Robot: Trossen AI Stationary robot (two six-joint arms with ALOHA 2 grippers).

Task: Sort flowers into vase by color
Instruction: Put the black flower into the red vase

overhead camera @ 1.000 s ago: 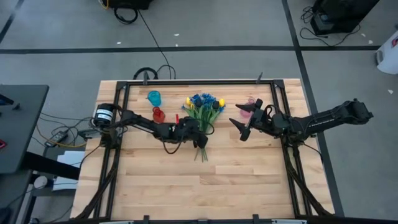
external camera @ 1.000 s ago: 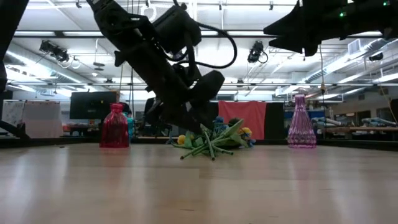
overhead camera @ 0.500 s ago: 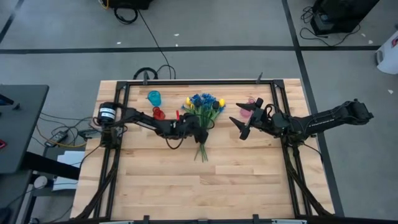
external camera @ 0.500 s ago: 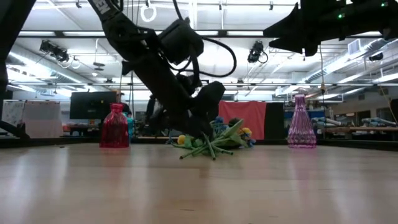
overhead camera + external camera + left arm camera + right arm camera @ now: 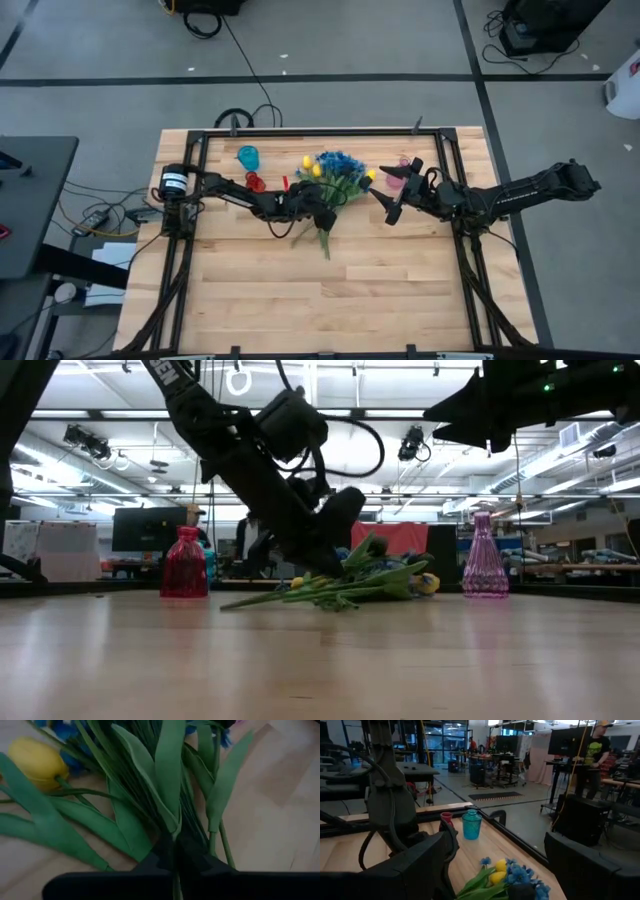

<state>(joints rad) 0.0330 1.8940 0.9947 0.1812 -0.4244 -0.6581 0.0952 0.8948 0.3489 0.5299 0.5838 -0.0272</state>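
Observation:
The flowers point(image 5: 333, 180) lie as one bunch on the table's far middle, with blue blossoms point(image 5: 338, 163) and yellow tulips point(image 5: 369, 177) at the far end and green stem ends point(image 5: 325, 247) pointing to the near edge. My left gripper point(image 5: 322, 212) is shut on the bunch's stems. My right gripper point(image 5: 388, 205) hangs open above the table to the right of the blossoms, touching nothing. In the right wrist view the flowers point(image 5: 505, 876) show between its fingers, farther off. My left gripper pinches a few green stems and a leaf base point(image 5: 174, 832) in the middle of the bunch between its two fingers. The fingers come slanting down from the table's left and lie across the stems. The bunch lies on the table, blossoms point(image 5: 420, 582) to the right.
A blue vase point(image 5: 247, 157) and a red vase point(image 5: 256, 183) stand at the far left behind my left arm. A pink vase point(image 5: 398, 175) stands at the far right by my right arm. The wooden table point(image 5: 330, 300) has free room in its near half.
My left gripper has shut on the stems. The bunch has turned and spread flatter on the table: the yellow tulips have swung toward the right edge and some stem ends toward the left.

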